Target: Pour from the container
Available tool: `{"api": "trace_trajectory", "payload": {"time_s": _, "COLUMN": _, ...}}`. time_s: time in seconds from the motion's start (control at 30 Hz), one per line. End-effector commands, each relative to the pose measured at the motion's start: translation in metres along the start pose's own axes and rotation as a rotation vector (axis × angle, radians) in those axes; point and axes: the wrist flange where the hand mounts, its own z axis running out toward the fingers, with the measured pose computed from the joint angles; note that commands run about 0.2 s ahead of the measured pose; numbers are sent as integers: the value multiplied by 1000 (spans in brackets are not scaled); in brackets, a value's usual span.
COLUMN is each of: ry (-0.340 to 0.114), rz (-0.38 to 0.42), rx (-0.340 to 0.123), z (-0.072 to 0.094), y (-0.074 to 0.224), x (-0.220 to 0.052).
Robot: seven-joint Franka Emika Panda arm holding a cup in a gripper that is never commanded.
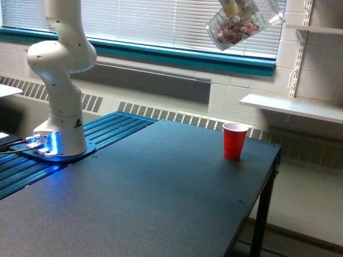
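Observation:
A clear container (236,28) with rounded walls hangs tilted at the top of the exterior view, high above the table. It holds small pale and reddish pieces. My gripper (233,6) is mostly cut off by the top edge; only a pale finger shows against the container, apparently holding it. A red plastic cup (235,141) stands upright on the dark table (161,193) near its far right edge, well below the container and almost straight under it.
The arm's white base (60,80) rises from a blue-lit mount at the exterior view's left. White wall shelves (292,107) sit at the right behind the table. A window with blinds and a radiator run along the back.

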Motion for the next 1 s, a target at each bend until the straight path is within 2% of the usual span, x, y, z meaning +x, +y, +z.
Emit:
{"api": "trace_trajectory", "payload": {"time_s": 0.03, "ry": 1, "rz": 118, "rx": 38, "z": -14, "y": 24, "x": 23}}
{"api": "trace_trajectory", "payload": {"time_s": 0.1, "ry": -2, "rz": 160, "rx": 67, "z": -21, "y": 28, "x": 30}}
{"api": "trace_trajectory", "payload": {"time_s": 0.27, "ry": -52, "rz": 244, "rx": 147, "z": -32, "y": 17, "x": 24}}
{"api": "trace_trajectory", "payload": {"time_s": 0.37, "ry": -44, "rz": 227, "rx": 236, "z": -60, "y": 0, "x": 25}}
{"api": "trace_trajectory", "payload": {"time_s": 0.5, "ry": -70, "rz": 316, "rx": 304, "z": -69, "y": -4, "x": 21}}
{"api": "trace_trajectory", "payload": {"time_s": 0.63, "ry": -118, "rz": 387, "rx": 364, "z": -69, "y": -15, "x": 4}}
{"api": "trace_trajectory", "payload": {"time_s": 1.0, "ry": -330, "rz": 520, "rx": 455, "z": -43, "y": -55, "x": -72}}
